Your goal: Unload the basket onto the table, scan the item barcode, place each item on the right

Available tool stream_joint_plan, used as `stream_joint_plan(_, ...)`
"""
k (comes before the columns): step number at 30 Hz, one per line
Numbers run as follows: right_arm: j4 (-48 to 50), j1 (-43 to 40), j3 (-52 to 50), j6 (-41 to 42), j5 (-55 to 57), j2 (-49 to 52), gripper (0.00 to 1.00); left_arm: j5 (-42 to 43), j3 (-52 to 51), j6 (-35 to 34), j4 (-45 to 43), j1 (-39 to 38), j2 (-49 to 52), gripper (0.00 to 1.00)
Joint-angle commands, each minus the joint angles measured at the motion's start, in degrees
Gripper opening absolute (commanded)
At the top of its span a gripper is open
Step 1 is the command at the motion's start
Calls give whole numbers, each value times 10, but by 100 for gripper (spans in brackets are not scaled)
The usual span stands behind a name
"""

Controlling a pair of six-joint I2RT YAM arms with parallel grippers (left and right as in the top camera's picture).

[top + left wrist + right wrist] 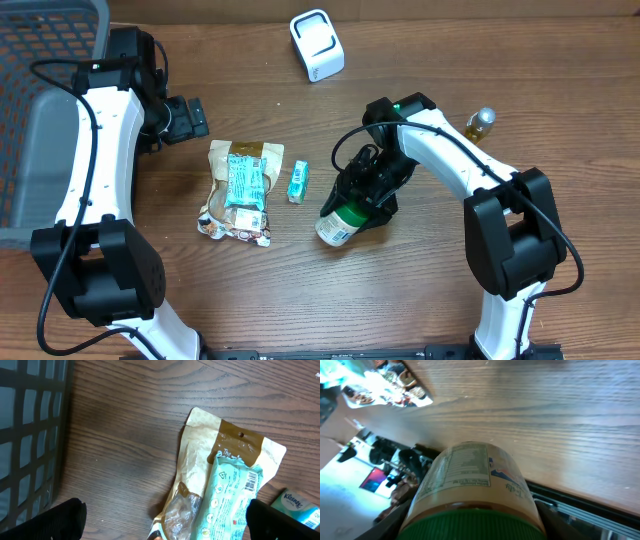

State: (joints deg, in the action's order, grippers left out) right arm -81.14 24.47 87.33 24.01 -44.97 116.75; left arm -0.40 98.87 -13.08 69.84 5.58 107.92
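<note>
Evidently the right tool (368,196) is clasping the green-lidded jar (335,228) — its barcode is awaiting the white scanner (317,45) — while the left tool (186,118) is gaping wide.

You can read "Kleenex" in white on the small tissue pack (299,504) at the lower right of the left wrist view. On the brown band of the paper pouch (205,425) you get only "The" (the packet lying on it covers the rest). That mint-green packet (227,500) shows a barcode near its upper corner and a small triangle sign; its digits are too small to read. The jar (470,477) carries a panel of fine print, too blurred to read.
</note>
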Motion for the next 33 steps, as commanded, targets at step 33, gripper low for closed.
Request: stream_joint_plan(33,264,-16,63,-54,254,4,4,4,-3,9,-1,-4,-3,100)
